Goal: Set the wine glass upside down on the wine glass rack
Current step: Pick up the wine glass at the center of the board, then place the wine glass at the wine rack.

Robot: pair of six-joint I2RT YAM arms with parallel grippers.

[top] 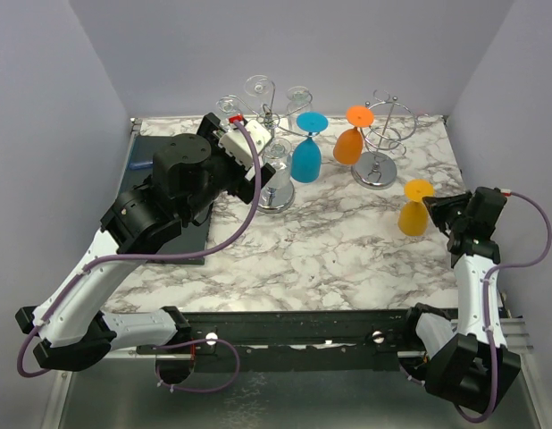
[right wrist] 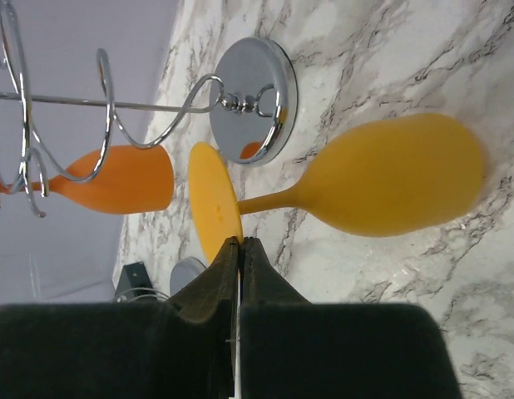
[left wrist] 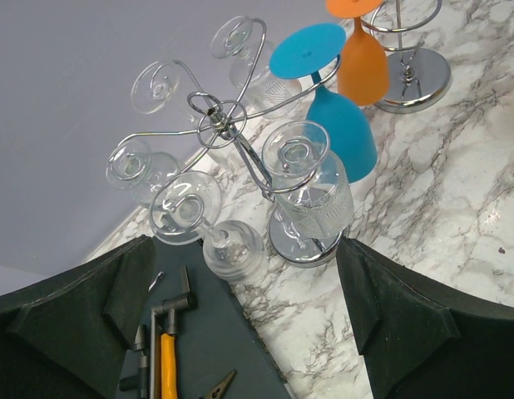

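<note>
I take this to be the grasp step. My right claw (right wrist: 239,245) has its fingers pressed flat together, the tips meeting right at the nearest rim of the foot (right wrist: 209,195) of the yellow wine glass (right wrist: 390,187); whether that thin rim is nipped between them or only touched, I cannot tell from the wrist view.

The glass sits just ahead of the claw, bowl-down on the marble table (top: 347,259) with its foot uppermost; seen from the wrist, its stem and bowl run off to one side of the fingertips; it is on no rack yet. Beyond it, further ahead of the claw, stands the chrome wire rack (right wrist: 107,100) on its round base, with an orange wine glass (right wrist: 124,179) hanging inverted from one arm.

The yellow glass is opaque and matte, with a rounded tulip bowl, a slim stem and a flat disc foot; I judge it to be plastic, and light.

Next I would confirm the hold; if the tips are empty, I'd reopen and take the stem just under the foot; then lift it inverted, carry it to a free arm of the rack, and slide the stem in so the foot rests on the wire.

My left claw (left wrist: 244,278) is spread wide and holds nothing; the rack of clear glasses (left wrist: 224,125) is ahead of it.
</note>
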